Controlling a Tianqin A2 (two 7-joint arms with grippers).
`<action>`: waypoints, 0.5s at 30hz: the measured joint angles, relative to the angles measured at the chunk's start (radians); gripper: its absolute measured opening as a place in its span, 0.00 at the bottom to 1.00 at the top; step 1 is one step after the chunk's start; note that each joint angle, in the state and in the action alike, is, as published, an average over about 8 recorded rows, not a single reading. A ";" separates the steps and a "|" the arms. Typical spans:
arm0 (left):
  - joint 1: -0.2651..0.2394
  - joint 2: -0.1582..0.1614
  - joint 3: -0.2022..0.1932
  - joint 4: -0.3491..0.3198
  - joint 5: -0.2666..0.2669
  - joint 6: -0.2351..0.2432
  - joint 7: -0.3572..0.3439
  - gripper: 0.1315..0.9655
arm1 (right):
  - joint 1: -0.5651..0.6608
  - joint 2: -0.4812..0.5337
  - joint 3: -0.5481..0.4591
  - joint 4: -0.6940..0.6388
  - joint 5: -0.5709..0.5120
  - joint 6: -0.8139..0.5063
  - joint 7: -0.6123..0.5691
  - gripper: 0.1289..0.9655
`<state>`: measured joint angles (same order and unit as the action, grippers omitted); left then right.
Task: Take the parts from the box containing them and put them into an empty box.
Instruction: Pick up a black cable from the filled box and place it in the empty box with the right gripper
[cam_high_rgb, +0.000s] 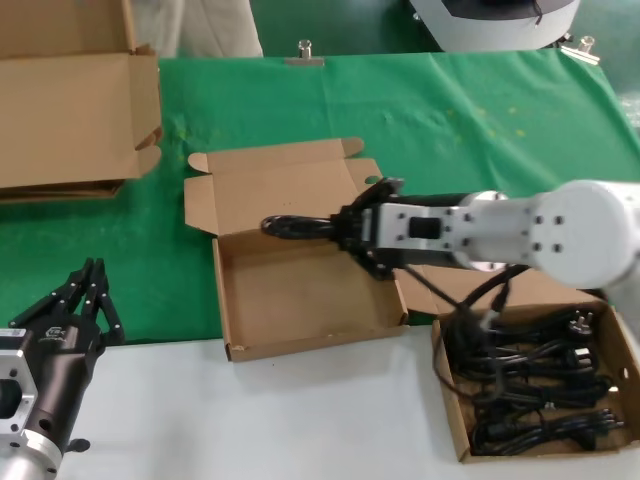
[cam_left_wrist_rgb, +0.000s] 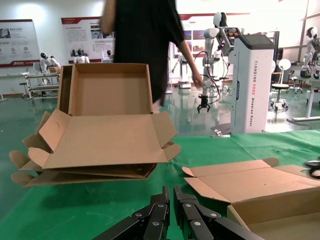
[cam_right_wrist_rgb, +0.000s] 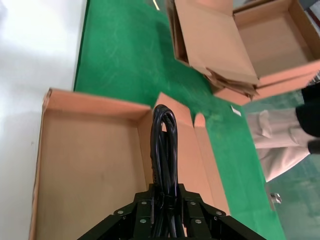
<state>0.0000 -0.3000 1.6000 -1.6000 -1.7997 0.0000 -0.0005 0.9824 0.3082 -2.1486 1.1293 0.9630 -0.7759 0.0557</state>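
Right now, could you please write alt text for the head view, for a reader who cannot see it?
The right gripper holds a coiled black power cord over the empty cardboard box on the green cloth. The box of remaining cords sits by the robot's right side, and the left gripper waits at the near left, fingers shut.

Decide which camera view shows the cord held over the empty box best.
The right wrist view: the held cord fills the centre, looped end clear above the empty box, clamped in the right gripper. The head view shows it smaller, side-on. The left wrist view misses it.
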 joint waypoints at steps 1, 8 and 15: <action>0.000 0.000 0.000 0.000 0.000 0.000 0.000 0.05 | 0.003 -0.016 -0.004 -0.020 -0.003 0.011 -0.008 0.13; 0.000 0.000 0.000 0.000 0.000 0.000 0.000 0.05 | 0.032 -0.117 -0.026 -0.201 0.004 0.110 -0.109 0.12; 0.000 0.000 0.000 0.000 0.000 0.000 0.000 0.05 | 0.084 -0.211 -0.028 -0.448 0.078 0.227 -0.293 0.12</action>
<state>0.0000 -0.3000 1.6000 -1.6000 -1.7997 0.0000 -0.0005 1.0661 0.0975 -2.1762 0.6814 1.0413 -0.5487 -0.2378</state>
